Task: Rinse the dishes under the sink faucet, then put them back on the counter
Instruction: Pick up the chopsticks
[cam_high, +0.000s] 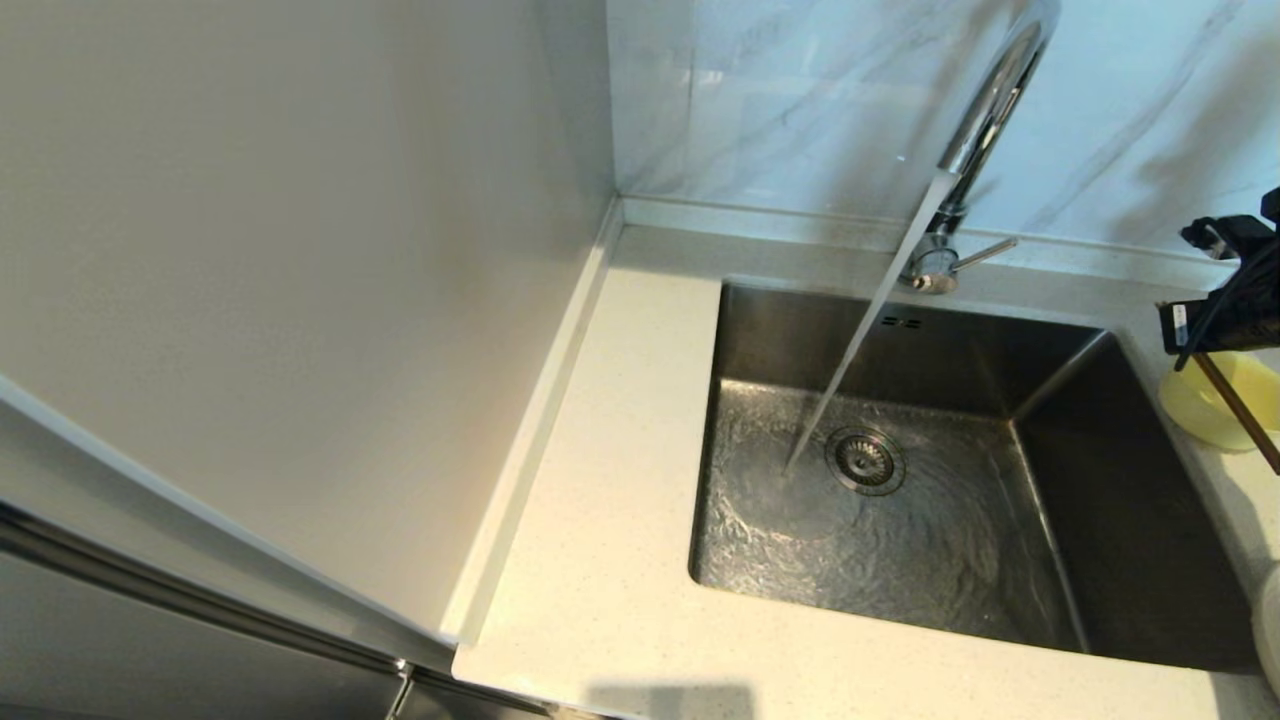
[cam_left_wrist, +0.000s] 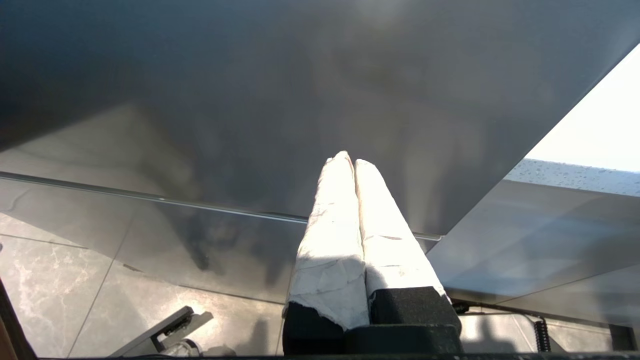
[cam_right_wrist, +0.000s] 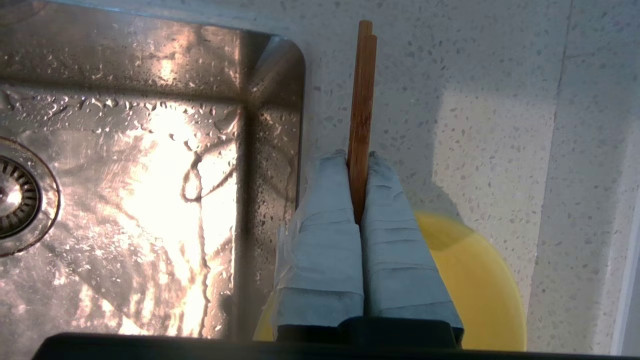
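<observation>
1. Your right gripper (cam_right_wrist: 359, 165) is clenched on the chopsticks (cam_right_wrist: 362, 100), pinching the pair between its wrapped fingers (cam_right_wrist: 320, 240). It hovers over the surface (cam_high: 620, 480) just beside the sink (cam_high: 1120, 520), directly above the yellow bowl (cam_right_wrist: 480, 295).
2. The grip is narrow and the two sticks lie against each other, so one may well slide out or twist away from its partner; wet wood against the wrapping would make that more likely.
3. The long free ends reach well past the gripper. If you swing toward the sink too low, they could catch the sink rim or tip the bowl beneath.
4. The faucet (cam_high: 985, 110) is running hard, its stream striking the sink floor just beside the drain strainer (cam_high: 865, 460). Thin sticks pushed into that flow could be knocked askew or throw spray onto the surface.
5. A dropped stick would land in swirling water near the strainer, an awkward place to regrasp.
6. Your left gripper (cam_left_wrist: 350, 162) is pressed shut on nothing, parked away from the sink facing a dark panel.
7. The surface is off-white speckled stone wrapping around the sink, with a low raised back edge.
8. Behind the sink rises a grey-veined marble wall (cam_high: 780, 90); a plain pale panel (cam_high: 280, 250) stands beyond the sink on the side away from the bowl.
</observation>
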